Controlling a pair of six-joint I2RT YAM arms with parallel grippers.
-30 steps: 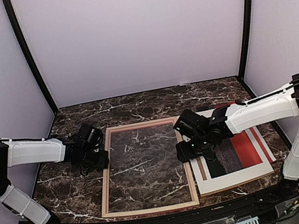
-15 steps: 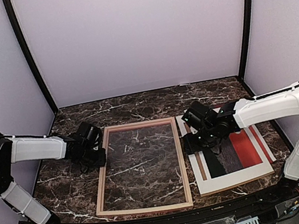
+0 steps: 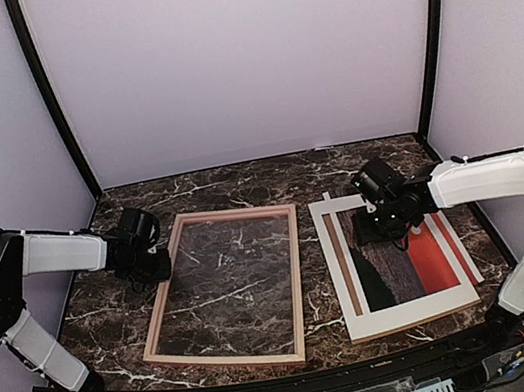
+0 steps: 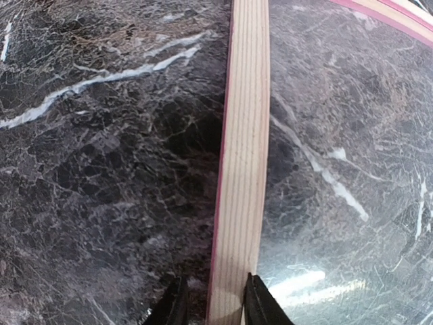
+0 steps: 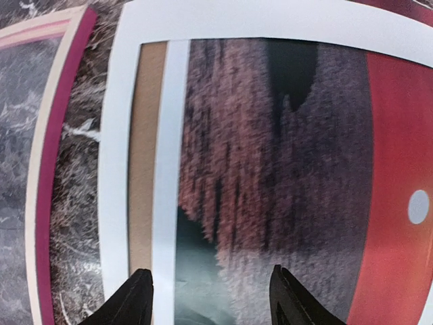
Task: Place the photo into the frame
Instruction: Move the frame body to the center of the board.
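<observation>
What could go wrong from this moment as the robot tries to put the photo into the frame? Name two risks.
The left gripper straddles just one thin rail of the frame, so the frame could swing or slip when moved. The photo lies flat under the open right gripper; pinching its edge might crease it.

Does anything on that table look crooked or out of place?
Yes. The frame lies askew, its near end angled toward the left, while the photo beside it lies straight. The left gripper straddles the frame's left rail.
</observation>
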